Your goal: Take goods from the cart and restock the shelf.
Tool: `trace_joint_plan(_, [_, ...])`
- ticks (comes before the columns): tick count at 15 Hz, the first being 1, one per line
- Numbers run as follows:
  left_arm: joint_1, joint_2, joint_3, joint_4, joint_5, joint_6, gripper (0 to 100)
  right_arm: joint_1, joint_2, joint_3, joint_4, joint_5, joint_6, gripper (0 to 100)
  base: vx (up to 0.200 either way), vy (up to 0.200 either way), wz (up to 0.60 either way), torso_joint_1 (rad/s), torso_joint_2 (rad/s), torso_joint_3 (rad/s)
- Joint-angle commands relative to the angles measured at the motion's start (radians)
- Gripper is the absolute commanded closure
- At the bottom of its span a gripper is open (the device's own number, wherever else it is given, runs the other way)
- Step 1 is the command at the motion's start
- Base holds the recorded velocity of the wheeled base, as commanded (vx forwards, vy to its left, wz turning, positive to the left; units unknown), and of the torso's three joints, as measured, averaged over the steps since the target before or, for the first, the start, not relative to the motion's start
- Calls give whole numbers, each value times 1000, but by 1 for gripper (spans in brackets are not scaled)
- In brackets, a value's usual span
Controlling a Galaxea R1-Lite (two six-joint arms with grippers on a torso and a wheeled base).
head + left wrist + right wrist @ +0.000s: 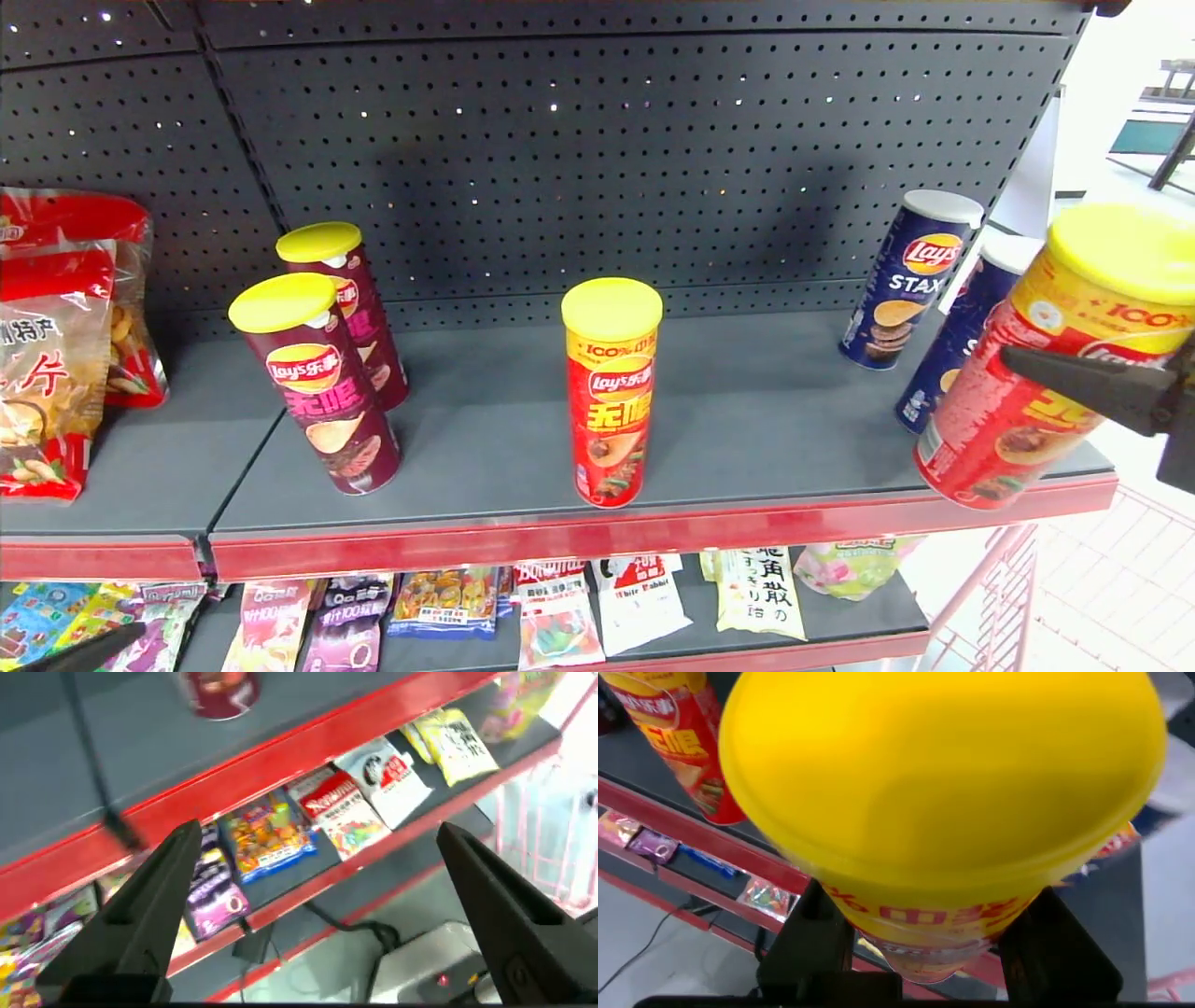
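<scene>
Red chip can (1036, 373), likely light, stiff and slick, tilts at frame right, right pincer (929, 943) clamped round its body; left pincer (318, 831) gapes wide, empty

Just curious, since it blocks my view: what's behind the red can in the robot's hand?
On the shelf behind the held red can stand a far blue can, fully visible, and a near blue can, partly covered by it.
</scene>
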Motion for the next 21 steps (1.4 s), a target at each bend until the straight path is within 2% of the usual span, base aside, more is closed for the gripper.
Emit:
trace_joint_plan(1, [3, -207, -22, 94, 68, -7, 0, 11, 154, -83, -40, 34, 2, 100, 0, 0, 0, 0, 0, 0])
trace_joint_plan(2, [3, -233, -19, 112, 93, -9, 0, 13, 211, -120, -64, 43, 1, 100, 0, 0, 0, 0, 0, 0])
trace_joint_plan(6, [3, -335, -12, 201, 100, -9, 0, 56, 401, -216, -162, 80, 13, 100, 0, 0, 0, 0, 0, 0])
trace_joint_plan(8, [3, -358, -10, 224, 116, -9, 0, 69, 461, -262, -167, 128, 25, 100, 0, 0, 0, 0, 0, 0])
trace_joint_plan(11, [3, -411, 1, 255, 143, -9, 0, 71, 619, -462, -173, 103, 57, 100, 0, 0, 0, 0, 0, 0])
trace_joint_plan(12, [3, -424, 4, 259, 153, -9, 0, 68, 663, -497, -178, 132, 59, 100, 0, 0, 0, 0, 0, 0])
trace_joint_plan(15, [3, -428, 4, 261, 168, -9, 0, 59, 763, -526, -285, 158, 56, 100, 0, 0, 0, 0, 0, 0])
trace_joint_plan(21, [3, -437, 4, 261, 180, -9, 0, 79, 837, -620, -253, 177, 60, 100, 0, 0, 0, 0, 0, 0])
